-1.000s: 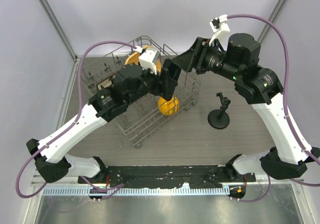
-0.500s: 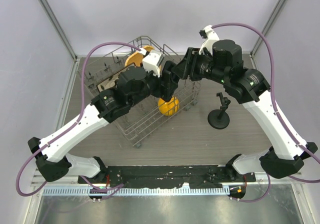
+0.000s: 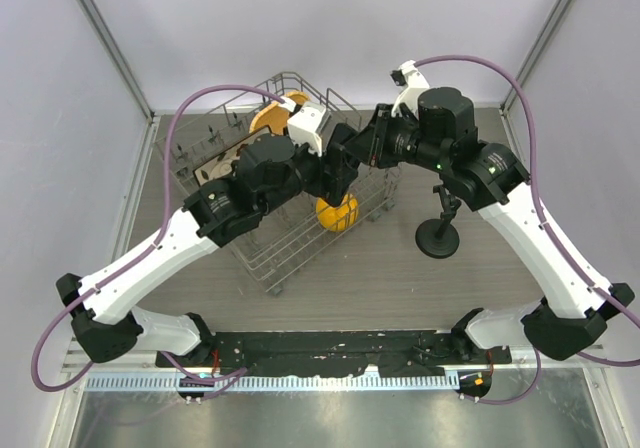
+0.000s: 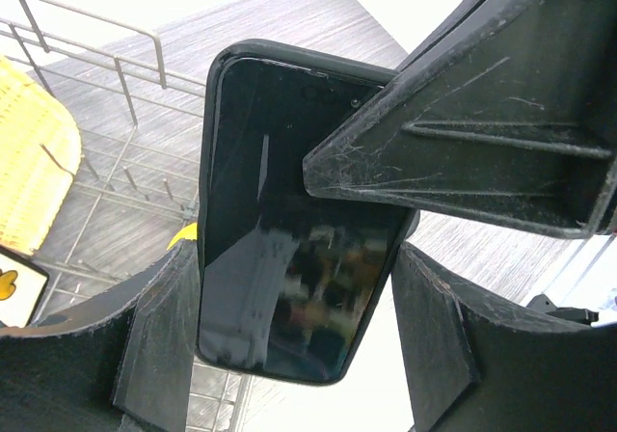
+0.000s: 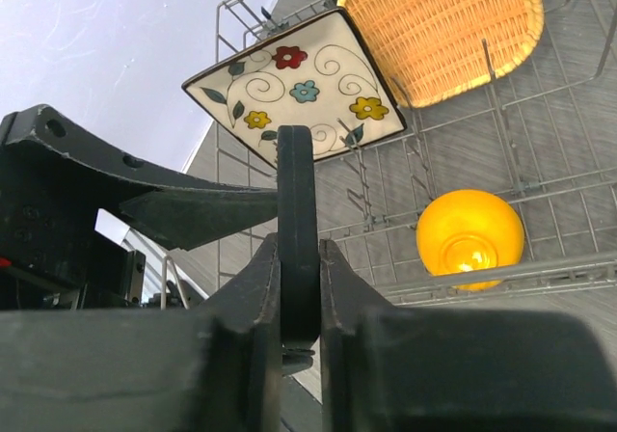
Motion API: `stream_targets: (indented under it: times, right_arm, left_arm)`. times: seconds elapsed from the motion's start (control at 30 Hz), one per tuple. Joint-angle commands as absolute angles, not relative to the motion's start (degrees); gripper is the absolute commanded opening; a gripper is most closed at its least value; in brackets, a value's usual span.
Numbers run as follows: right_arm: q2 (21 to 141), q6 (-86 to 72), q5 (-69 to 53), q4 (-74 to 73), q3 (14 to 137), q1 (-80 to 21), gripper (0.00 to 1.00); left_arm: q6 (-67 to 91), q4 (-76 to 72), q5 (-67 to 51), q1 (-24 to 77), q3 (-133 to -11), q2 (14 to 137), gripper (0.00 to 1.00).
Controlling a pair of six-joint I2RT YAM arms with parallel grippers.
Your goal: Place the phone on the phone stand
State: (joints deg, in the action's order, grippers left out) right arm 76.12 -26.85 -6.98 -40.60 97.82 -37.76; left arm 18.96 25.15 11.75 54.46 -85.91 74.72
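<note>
The phone (image 4: 289,220), a black slab with a glossy dark face, is held up in the air above the wire rack. My left gripper (image 4: 299,278) is shut on its two long edges. My right gripper (image 5: 299,258) is shut on its flat faces, and there the phone (image 5: 297,210) shows edge-on between the pads. One right finger (image 4: 463,152) lies across the screen in the left wrist view. In the top view the left gripper (image 3: 338,173) and right gripper (image 3: 365,148) meet and hide the phone. The phone stand (image 3: 438,226) stands on the table to the right, below the right arm.
A wire dish rack (image 3: 290,258) sits under both grippers. It holds a floral square plate (image 5: 299,90), a woven yellow basket (image 5: 443,27) and a yellow-orange round bowl (image 5: 469,236). Cage posts rise at the table's back corners.
My right arm has come down beside the left gripper, and its jaws have shut on the phone. The left arm has edged slightly toward it, its grip unchanged.
</note>
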Motion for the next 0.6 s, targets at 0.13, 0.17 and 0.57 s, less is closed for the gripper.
stream_targets:
  times: [0.13, 0.17, 0.57]
  right_arm:
    - [71.6, -21.4, -7.6, -36.0, 96.5, -37.7, 0.01]
    - [70.7, -19.4, -9.6, -36.2, 96.9, -36.9, 0.0]
    - [62.7, -6.1, -54.8, -34.8, 91.7, -34.5, 0.0]
  left_arm:
    - [18.3, 27.4, 5.8, 55.0, -91.9, 72.0, 0.79]
    - [18.5, 28.3, 3.5, 54.9, -91.5, 71.0, 0.9]
    - [27.7, 24.3, -58.3, 36.2, -84.7, 64.9, 0.96]
